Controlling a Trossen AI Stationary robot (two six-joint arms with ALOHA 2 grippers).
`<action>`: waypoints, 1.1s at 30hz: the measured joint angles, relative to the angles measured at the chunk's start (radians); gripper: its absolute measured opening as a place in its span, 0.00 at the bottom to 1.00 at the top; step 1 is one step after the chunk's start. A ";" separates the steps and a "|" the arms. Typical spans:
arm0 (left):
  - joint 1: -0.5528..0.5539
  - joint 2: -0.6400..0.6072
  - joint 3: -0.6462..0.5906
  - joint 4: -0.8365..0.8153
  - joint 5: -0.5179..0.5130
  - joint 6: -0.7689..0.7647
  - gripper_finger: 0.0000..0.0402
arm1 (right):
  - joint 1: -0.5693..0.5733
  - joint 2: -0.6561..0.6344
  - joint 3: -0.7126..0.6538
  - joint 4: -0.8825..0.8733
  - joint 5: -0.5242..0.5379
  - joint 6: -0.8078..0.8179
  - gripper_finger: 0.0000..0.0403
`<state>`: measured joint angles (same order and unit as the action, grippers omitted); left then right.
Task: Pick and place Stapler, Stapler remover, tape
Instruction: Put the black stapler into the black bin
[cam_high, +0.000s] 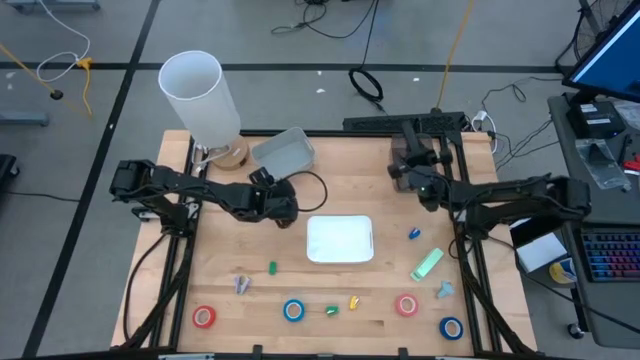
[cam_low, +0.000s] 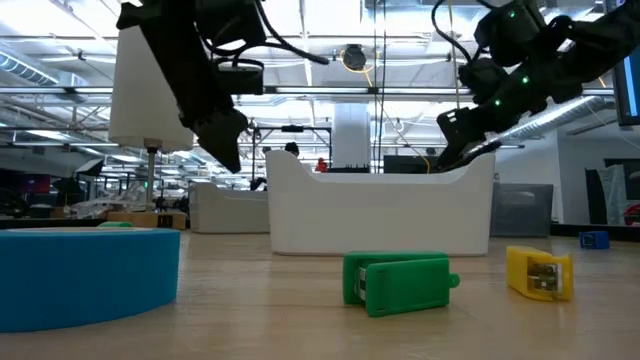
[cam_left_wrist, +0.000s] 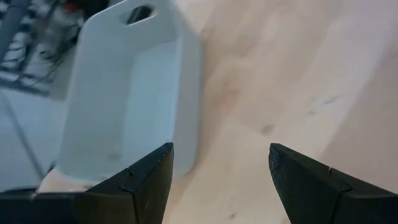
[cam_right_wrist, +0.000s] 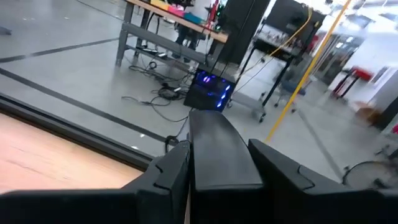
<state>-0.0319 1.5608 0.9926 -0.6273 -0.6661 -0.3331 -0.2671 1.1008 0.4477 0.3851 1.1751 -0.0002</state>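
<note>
One big wooden table (cam_high: 380, 190) holds everything. One tall white tube (cam_high: 200, 95) stands at its back left corner. Two dark arms reach in over the table, one from each side.

One white tray (cam_high: 340, 220) sits in the middle, and one grey bin (cam_high: 283, 150) sits behind it, to the left.

The left gripper (cam_high: 287, 207) hangs just beside the tray's left side. It is spread wide and holds nothing. The right gripper (cam_high: 408, 165) is up near the back edge. It is mostly shut.

One light green stapler (cam_high: 427, 263) lies right of the tray, on a slant. The right arm is nearer to it.

Four tape rolls lie in a row along the front edge, well apart from both grippers. The red roll (cam_high: 204, 317) and blue roll (cam_high: 293, 310) on the left are closer to the left gripper. It would have to go forward to reach them. The other red roll (cam_high: 406, 304) and other blue roll (cam_high: 451, 327) are on the right arm's side.

Six little coloured pieces (cam_high: 353, 301) lie around them, too small to name.
</note>
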 joint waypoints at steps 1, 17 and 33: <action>0.000 0.000 0.000 0.019 0.013 0.016 0.65 | -0.016 0.000 -0.003 -0.002 -0.025 0.021 0.33; 0.000 0.000 0.000 0.074 0.099 0.076 0.66 | -0.107 0.000 -0.004 -0.265 -0.158 0.343 0.32; 0.000 0.000 0.000 0.077 0.100 0.076 0.67 | -0.034 -0.065 -0.004 -0.170 -0.156 0.243 0.32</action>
<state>-0.0322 1.5608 0.9924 -0.5506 -0.5663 -0.2573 -0.3014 1.0361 0.4438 0.2155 1.0186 0.2430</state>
